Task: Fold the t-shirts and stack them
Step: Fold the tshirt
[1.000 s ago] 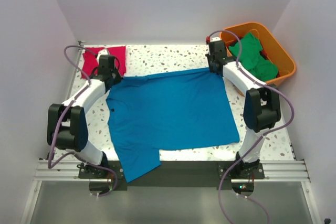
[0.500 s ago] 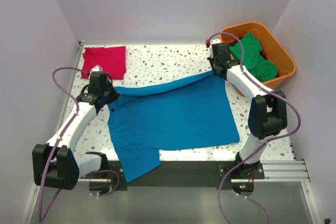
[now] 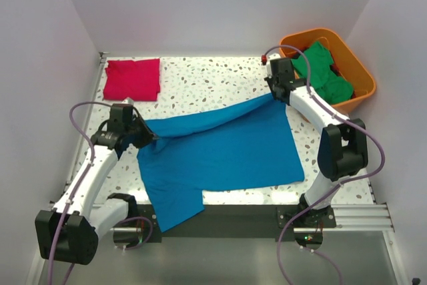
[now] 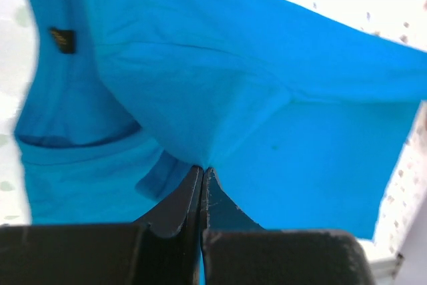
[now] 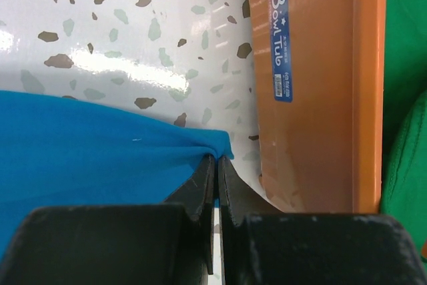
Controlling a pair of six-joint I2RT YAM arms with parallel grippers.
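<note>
A bright blue t-shirt [image 3: 220, 151] lies spread on the table, its far edge lifted and pulled toward the front. My left gripper [image 3: 148, 138] is shut on the shirt's far left corner near the collar; in the left wrist view [image 4: 202, 168] the cloth bunches at the closed tips. My right gripper [image 3: 279, 95] is shut on the far right corner [image 5: 217, 157], beside the orange bin. A folded red t-shirt [image 3: 133, 79] lies flat at the far left. Green t-shirts [image 3: 323, 71] lie in the bin.
The orange plastic bin [image 3: 358, 71] stands at the far right, its wall close to my right gripper [image 5: 313, 98]. One blue sleeve [image 3: 175, 208] hangs over the table's front edge. White walls close in the table on three sides.
My left gripper has moved toward the front, away from the red shirt, pulling the blue shirt's far edge with it. My right gripper has shifted only slightly.
</note>
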